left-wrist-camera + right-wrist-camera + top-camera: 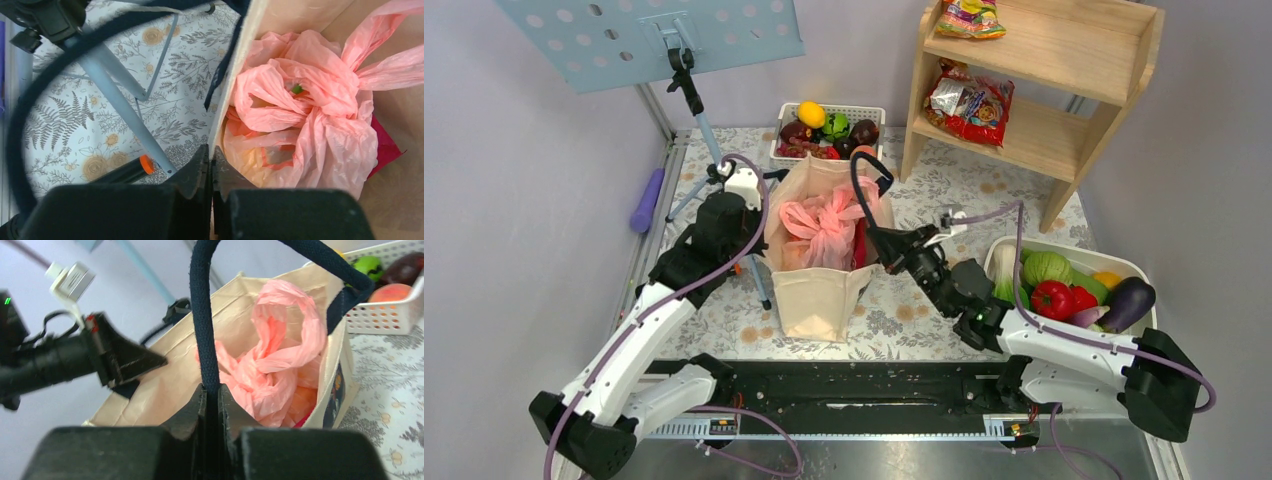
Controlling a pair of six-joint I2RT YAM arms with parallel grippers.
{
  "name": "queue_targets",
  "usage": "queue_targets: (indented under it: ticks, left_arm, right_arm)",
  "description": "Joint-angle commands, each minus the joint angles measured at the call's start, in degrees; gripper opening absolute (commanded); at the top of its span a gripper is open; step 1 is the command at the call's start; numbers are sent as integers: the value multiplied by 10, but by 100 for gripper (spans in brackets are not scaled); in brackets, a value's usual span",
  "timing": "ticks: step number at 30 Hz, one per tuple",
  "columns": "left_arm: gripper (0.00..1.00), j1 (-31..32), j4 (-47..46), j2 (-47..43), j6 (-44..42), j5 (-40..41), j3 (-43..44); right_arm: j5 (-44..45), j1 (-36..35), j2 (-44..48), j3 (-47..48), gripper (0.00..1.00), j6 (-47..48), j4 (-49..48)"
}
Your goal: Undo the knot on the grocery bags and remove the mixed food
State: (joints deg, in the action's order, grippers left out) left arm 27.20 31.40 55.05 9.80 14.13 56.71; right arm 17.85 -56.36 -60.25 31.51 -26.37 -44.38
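A beige canvas tote (819, 290) with navy handles stands mid-table, holding the pink grocery bags (829, 228). In the left wrist view the bags (300, 115) are crumpled, and their handle loops meet in the knot (350, 80). A green bit (297, 89) and a magenta packet (387, 147) of the mixed food peek out. My left gripper (211, 152) is shut on the tote's left rim (235, 75). My right gripper (211, 389) is shut on the tote's navy handle (202, 320), holding it up beside the pink loop (290, 320).
A white basket of fruit (829, 130) sits behind the tote. A wooden shelf (1044, 70) with snack packets stands back right. A white tub of vegetables (1074, 285) is on the right. A stand's legs (115, 100) and an orange-tipped marker (130, 170) lie left of the tote.
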Motion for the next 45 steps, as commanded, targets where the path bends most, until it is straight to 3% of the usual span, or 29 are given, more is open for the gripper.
queue_targets:
  ticks: [1,3,8,13,17,21,25,30,38,41,45]
  left_arm:
    - [0,-3,-45,-41,-1,37,-12]
    - [0,-3,-50,-53,-1,42,-21]
    - [0,-3,-48,-50,2,27,-21]
    - [0,-3,-51,-49,7,11,-24]
    - [0,-3,-55,-52,18,-6,-25]
    - [0,-1,-61,-56,26,-24,-29]
    - [0,5,-61,-62,27,-25,-31]
    - [0,18,-93,-78,29,-22,-54]
    - [0,42,-113,-84,19,-46,-64]
    - [0,46,-110,-84,15,-39,-63]
    - [0,47,-106,-84,9,-34,-63]
  right_arm:
    - [182,-2,32,-56,14,-59,-178]
    - [229,-1,36,-75,25,-65,-198]
    - [291,-2,55,-98,35,-52,-188]
    - [333,-2,114,-132,54,-31,-164]
    - [360,-2,217,-150,80,-41,-15]
    - [372,-2,294,-153,99,-59,183]
    - [319,-2,349,-94,99,-34,376]
    - [275,-2,271,80,100,-18,617]
    - [111,-2,63,363,99,7,751]
    - [41,-2,-24,448,100,6,753]
    - [27,-11,-124,524,100,18,749]
